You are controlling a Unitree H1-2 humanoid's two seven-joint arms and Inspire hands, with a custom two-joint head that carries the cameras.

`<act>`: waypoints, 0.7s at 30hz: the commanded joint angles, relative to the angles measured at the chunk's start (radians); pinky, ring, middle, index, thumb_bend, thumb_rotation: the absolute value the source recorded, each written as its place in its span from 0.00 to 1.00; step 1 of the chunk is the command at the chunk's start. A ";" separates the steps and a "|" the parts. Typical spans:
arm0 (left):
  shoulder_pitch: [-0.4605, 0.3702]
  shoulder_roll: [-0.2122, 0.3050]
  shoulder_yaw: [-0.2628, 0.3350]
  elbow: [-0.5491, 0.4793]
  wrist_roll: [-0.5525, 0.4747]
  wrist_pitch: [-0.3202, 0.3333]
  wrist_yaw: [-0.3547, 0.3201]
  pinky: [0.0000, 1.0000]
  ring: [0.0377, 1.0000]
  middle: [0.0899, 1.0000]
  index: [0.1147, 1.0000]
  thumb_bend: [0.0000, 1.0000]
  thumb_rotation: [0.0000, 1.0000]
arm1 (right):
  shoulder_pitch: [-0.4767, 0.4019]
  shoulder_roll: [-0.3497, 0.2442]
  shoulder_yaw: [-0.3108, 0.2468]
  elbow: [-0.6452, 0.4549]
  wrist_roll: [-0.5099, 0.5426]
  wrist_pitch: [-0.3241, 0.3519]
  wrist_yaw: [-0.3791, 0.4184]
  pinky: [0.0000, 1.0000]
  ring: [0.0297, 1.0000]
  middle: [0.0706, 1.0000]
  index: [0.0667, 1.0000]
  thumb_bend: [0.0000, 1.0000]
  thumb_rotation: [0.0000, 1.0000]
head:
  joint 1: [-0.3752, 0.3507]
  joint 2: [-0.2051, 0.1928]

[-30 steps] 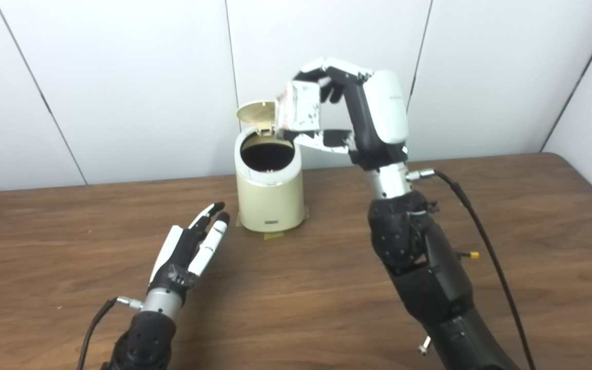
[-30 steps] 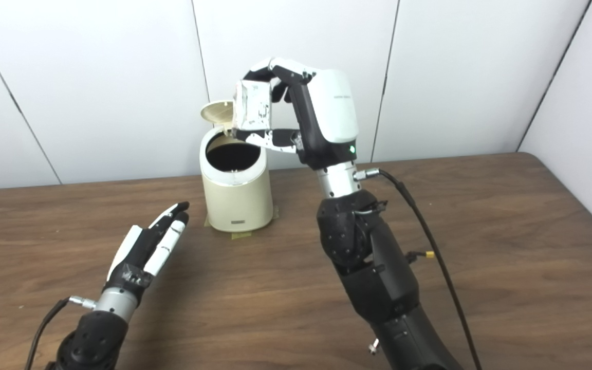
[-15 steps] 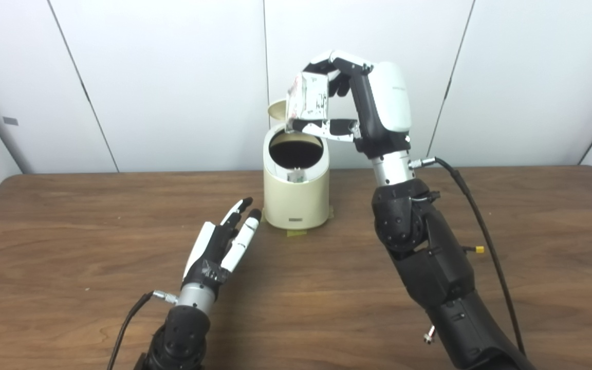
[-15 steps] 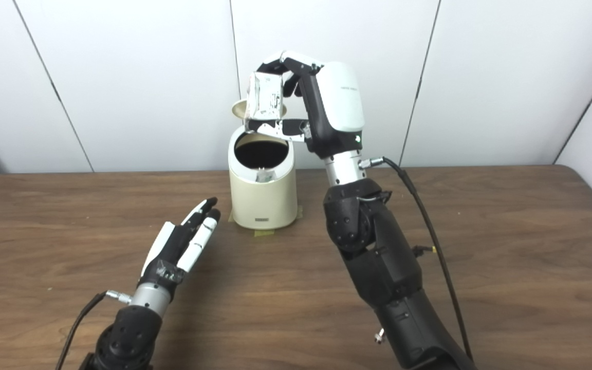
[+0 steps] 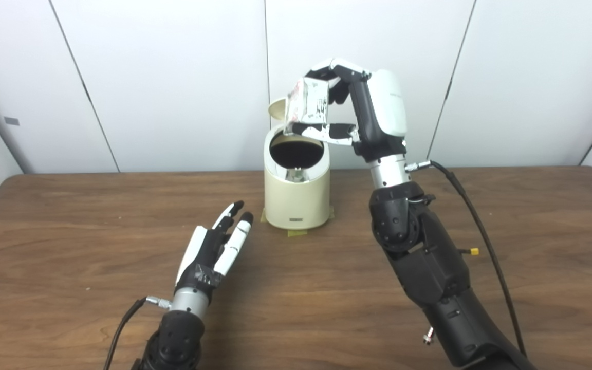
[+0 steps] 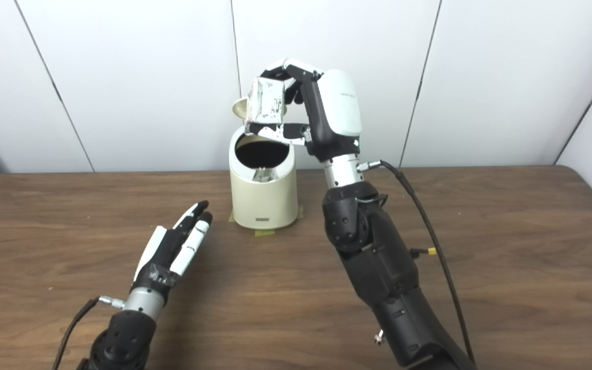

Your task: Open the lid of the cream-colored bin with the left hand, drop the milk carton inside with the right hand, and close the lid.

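The cream-colored bin [image 5: 297, 200] stands on the wooden table near the back wall. Its round lid [image 5: 276, 108] is tipped up behind the dark opening. My right hand [image 5: 363, 110] is shut on the white milk carton [image 5: 307, 104] and holds it just above the bin's back rim, tilted. My left hand [image 5: 216, 247] is open and empty, fingers stretched out, low over the table to the front left of the bin. Both also show in the right eye view: the carton [image 6: 266, 104] and the left hand [image 6: 172, 252].
Tape strips [image 5: 296, 232] hold the bin's base to the table [image 5: 70, 231]. A black cable [image 5: 473, 205] hangs from my right wrist over the table's right side. White wall panels stand close behind the bin.
The camera view shifted to the left after the first frames. My right hand has brought the carton slightly lower toward the bin's opening. My left hand has stayed almost still.
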 commanded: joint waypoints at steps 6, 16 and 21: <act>-0.032 -0.001 -0.001 -0.037 0.008 -0.031 0.014 0.93 0.98 0.98 0.95 0.49 1.00 | -0.037 -0.011 0.002 -0.025 0.003 -0.026 -0.009 0.32 0.36 0.47 0.49 0.49 0.00 | -0.006 0.002; -0.040 0.004 -0.007 -0.021 0.016 -0.036 0.014 0.93 0.98 0.98 0.95 0.48 1.00 | -0.011 -0.021 0.010 -0.093 -0.028 -0.022 -0.014 0.30 0.36 0.47 0.46 0.49 0.00 | -0.013 0.004; -0.040 0.006 -0.013 -0.012 0.023 -0.040 0.017 0.92 0.98 0.98 0.96 0.49 1.00 | 0.003 -0.019 0.006 -0.132 -0.042 -0.004 -0.003 0.31 0.37 0.48 0.47 0.50 0.00 | -0.014 0.004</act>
